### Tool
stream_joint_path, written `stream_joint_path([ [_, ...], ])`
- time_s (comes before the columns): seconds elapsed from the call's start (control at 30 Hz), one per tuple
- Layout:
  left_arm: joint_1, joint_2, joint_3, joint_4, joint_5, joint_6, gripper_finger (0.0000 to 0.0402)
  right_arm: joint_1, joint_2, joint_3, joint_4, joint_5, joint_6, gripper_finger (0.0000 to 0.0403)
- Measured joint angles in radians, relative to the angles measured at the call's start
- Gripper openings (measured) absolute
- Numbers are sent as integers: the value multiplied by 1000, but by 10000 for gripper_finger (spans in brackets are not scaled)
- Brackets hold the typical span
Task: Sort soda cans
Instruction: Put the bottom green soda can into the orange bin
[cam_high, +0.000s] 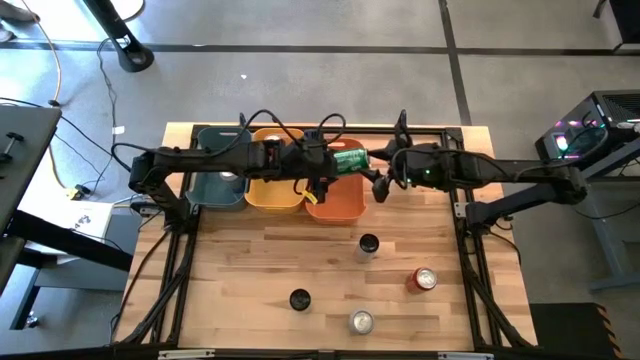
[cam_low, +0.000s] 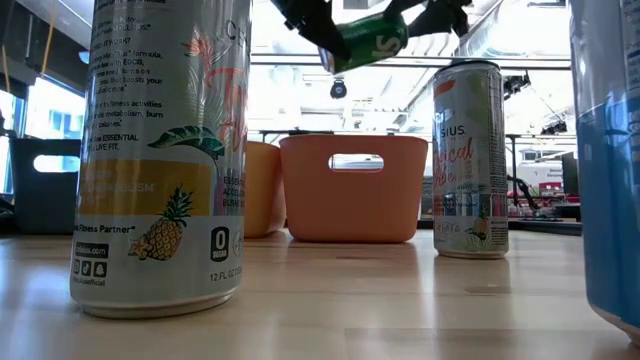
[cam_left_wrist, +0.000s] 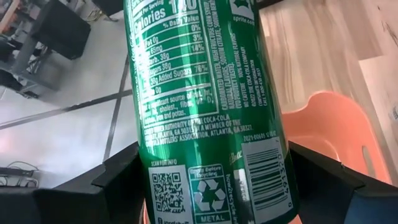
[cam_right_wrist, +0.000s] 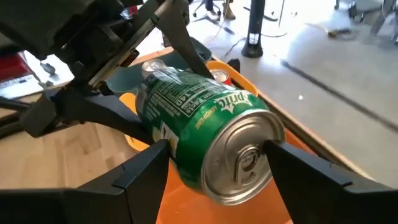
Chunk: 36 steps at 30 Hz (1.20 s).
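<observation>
A green soda can (cam_high: 350, 158) is held in the air over the orange bin (cam_high: 340, 205), lying nearly level with one end a little higher (cam_low: 365, 40). My left gripper (cam_left_wrist: 211, 180) comes from the table's left and is shut on it. My right gripper (cam_right_wrist: 217, 155) comes from the right and is still open at the can's silvery-top end. On the table stand a dark-topped can (cam_high: 369, 245), a red can (cam_high: 424, 279), a black can (cam_high: 299, 299) and a silver can (cam_high: 361, 322). A silvery can top (cam_right_wrist: 152, 65) and a red can (cam_right_wrist: 217, 76) show inside the bins. My left gripper pinches the green can's side wall (cam_left_wrist: 205, 155) between its two fingers, which lie across the can, toward the end away from its top. The can is clear of the bin and the table. My right gripper has its fingertips just in front of the can's top, coming level from the table's right. The top faces back along the fingers.
The dark teal bin (cam_high: 215, 190), the yellow bin (cam_high: 272, 195) and the orange bin stand in a row at the table's far edge, under both arms. In the low view two pale cans (cam_low: 160, 150) (cam_low: 470, 160) stand close in front. The middle of the table is bare wood.
</observation>
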<state>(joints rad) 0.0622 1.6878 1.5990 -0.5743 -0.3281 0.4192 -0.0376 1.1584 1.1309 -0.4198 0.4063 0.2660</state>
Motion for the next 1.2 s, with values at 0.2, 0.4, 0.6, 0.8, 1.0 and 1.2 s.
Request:
stream_joint_path([
  [0.2,7,-1,1,-51,-56,7,303,23,-45,0,31,-70,-66,264],
  [0.4,25,-9,1,-101,-77,6,303,38,-90,0,39,-83,2,264],
  [0.6,20,-52,1,-104,-61,47,303,37,-106,0,74,-72,-7,264],
  [0.8,8,-98,1,-105,-8,25,303,28,-102,1,200,-49,-125,264],
  [1.0,1,-119,1,-103,-7,4,303,24,-102,1,220,-51,-90,290],
  [1.2,-22,-119,1,-94,-9,66,303,28,-77,1,217,-126,-68,378],
])
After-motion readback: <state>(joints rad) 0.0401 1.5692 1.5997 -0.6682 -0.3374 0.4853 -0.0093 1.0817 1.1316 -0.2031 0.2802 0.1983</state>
